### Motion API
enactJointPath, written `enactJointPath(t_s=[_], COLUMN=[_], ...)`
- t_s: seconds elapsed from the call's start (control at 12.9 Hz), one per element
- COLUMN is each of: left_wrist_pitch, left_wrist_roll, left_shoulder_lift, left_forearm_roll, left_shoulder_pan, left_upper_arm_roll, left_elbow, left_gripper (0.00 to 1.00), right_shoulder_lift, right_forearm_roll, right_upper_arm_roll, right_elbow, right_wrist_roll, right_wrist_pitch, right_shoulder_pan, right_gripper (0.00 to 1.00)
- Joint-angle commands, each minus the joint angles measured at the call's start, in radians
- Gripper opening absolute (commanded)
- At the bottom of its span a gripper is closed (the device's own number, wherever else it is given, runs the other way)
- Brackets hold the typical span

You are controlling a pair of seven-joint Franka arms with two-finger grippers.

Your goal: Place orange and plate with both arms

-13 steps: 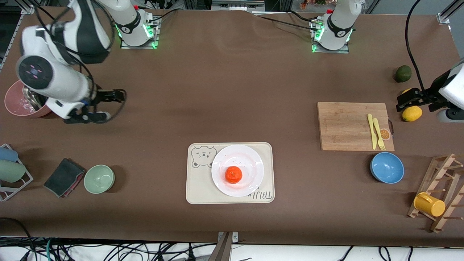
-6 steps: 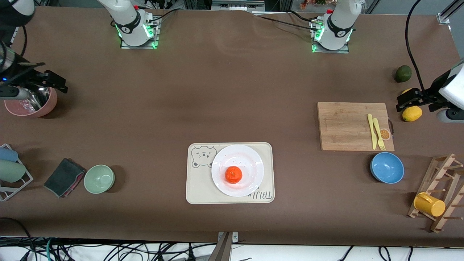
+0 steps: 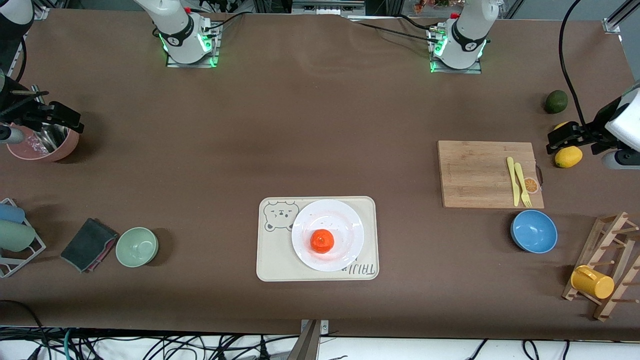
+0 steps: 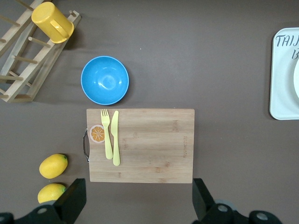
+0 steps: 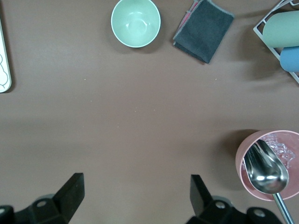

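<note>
The orange (image 3: 322, 240) lies on the white plate (image 3: 327, 216). The plate rests on a cream bear tray (image 3: 272, 255) near the table's front middle. My right gripper (image 3: 64, 120) is open and empty, up over the pink bowl (image 3: 65, 146) at the right arm's end. In the right wrist view its jaws (image 5: 135, 191) stand wide over bare table. My left gripper (image 3: 562, 138) is open and empty, up over the lemons (image 3: 568, 156) at the left arm's end. In the left wrist view it (image 4: 138, 193) is over the table beside the cutting board (image 4: 149, 144). Both grippers are well apart from the plate.
The cutting board (image 3: 475, 172) carries a yellow fork and knife (image 3: 517, 181). Near it are a blue bowl (image 3: 534, 231), a lime (image 3: 555, 101) and a wooden rack with a yellow mug (image 3: 592, 281). A green bowl (image 3: 137, 246), a dark cloth (image 3: 87, 244) and a cup rack (image 3: 15, 235) sit at the right arm's end.
My right arm has swung away from the table's middle toward its own end and now hangs over the pink bowl. The left arm, orange and plate have not moved.
</note>
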Motion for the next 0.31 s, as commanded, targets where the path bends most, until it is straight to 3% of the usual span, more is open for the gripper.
enactJointPath(t_s=[0.0,0.23], left_wrist_pitch=[-0.006,-0.006], left_wrist_roll=[0.024,0.024], left_shoulder_lift=[0.012,0.012], left_forearm_roll=[-0.023,-0.021], left_shoulder_pan=[0.007,0.005], left_upper_arm_roll=[0.0,0.0], left_elbow=[0.023,0.023], left_gripper=[1.0,1.0], right_shoulder_lift=[0.003,0.002], right_forearm_roll=[0.016,0.017], right_upper_arm_roll=[0.008,0.008], right_elbow=[0.03,0.029], right_wrist_roll=[-0.007,-0.006], right_wrist_pitch=[-0.027,-0.029], right_shoulder_pan=[0.003,0.005], right_gripper=[1.0,1.0])
